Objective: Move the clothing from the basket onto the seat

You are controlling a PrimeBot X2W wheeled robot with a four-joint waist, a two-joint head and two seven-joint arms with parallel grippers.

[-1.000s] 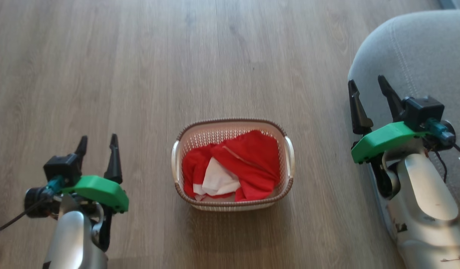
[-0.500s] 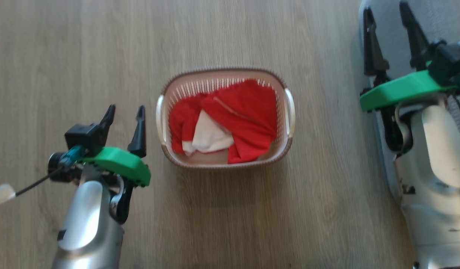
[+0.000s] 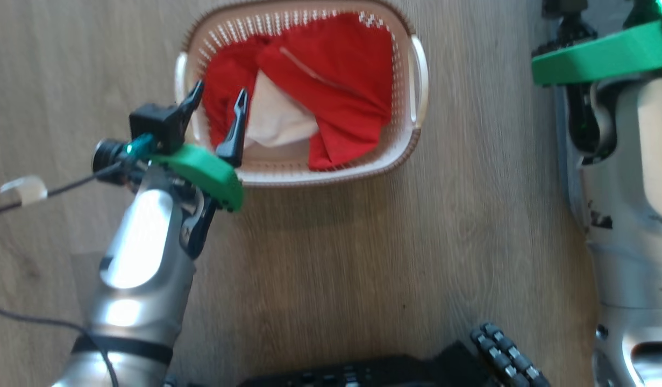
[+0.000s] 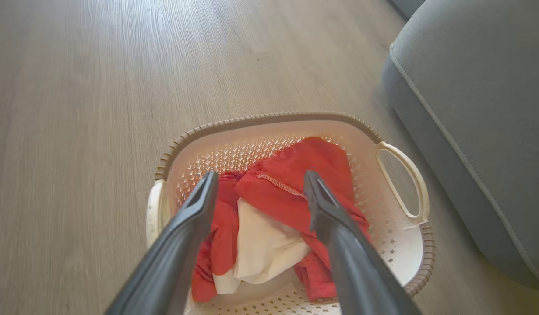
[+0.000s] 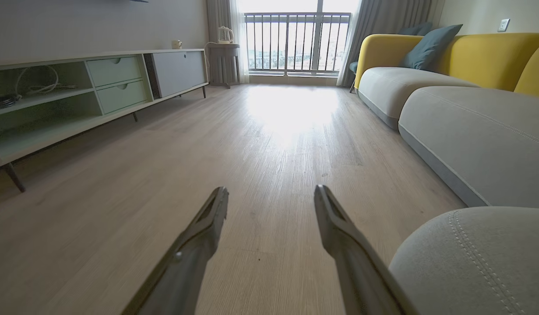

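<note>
Two grippers were seen with their jaws spread wide and nothing caught between them. The left gripper point(image 3: 220, 91) was held over the left end of the basket point(image 3: 420, 70), its dark fingers point(image 4: 186, 236) angled down toward the clothing point(image 3: 341, 70). Whether the tips touched the fabric could not be told. All of the clothing was found inside the basket: crumpled bright red cloth, with a white panel point(image 3: 277, 115) folded in among it near the left gripper. In the left wrist view that white panel was framed between the two fingers. The basket was set on the wooden floor point(image 3: 363, 258), and the grey seat point(image 4: 479, 109) was seen near its right side, apart from it, with bare floor between them. The right gripper point(image 5: 271, 192) was held well off to the right, away from the basket, pointed along the floor beside the seat's rounded, stitched corner. A long low cabinet point(image 5: 98, 87) and a yellow-backed sofa point(image 5: 470, 52) were seen farther down the room.
</note>
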